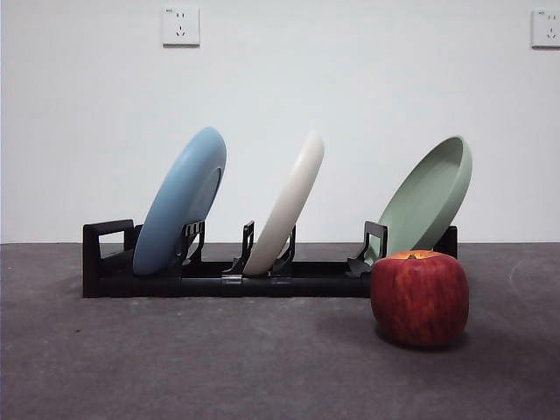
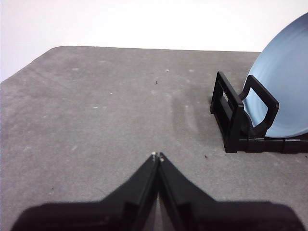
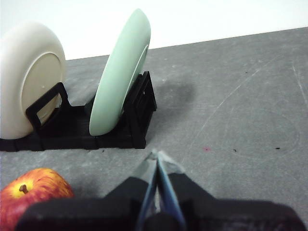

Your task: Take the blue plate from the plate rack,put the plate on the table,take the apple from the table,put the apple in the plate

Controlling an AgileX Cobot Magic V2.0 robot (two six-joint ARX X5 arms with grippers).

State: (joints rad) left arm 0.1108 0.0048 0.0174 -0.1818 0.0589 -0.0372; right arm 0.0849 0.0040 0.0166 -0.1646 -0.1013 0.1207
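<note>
The blue plate (image 1: pixel 181 201) leans in the left slot of the black plate rack (image 1: pixel 219 278) on the grey table (image 1: pixel 219 367); its rim also shows in the left wrist view (image 2: pixel 286 86), beside the rack's end handle (image 2: pixel 231 115). The dark red apple (image 1: pixel 419 297) sits on the table in front of the rack's right end, and shows at a corner of the right wrist view (image 3: pixel 31 190). My left gripper (image 2: pixel 158 156) is shut and empty, apart from the rack's end. My right gripper (image 3: pixel 157 155) is shut and empty, near the apple and the rack's other end.
A cream-white plate (image 1: pixel 289 203) stands in the rack's middle slot and a pale green plate (image 1: pixel 429 199) leans in the right one, just behind the apple. A white wall with two sockets (image 1: pixel 180 26) backs the table.
</note>
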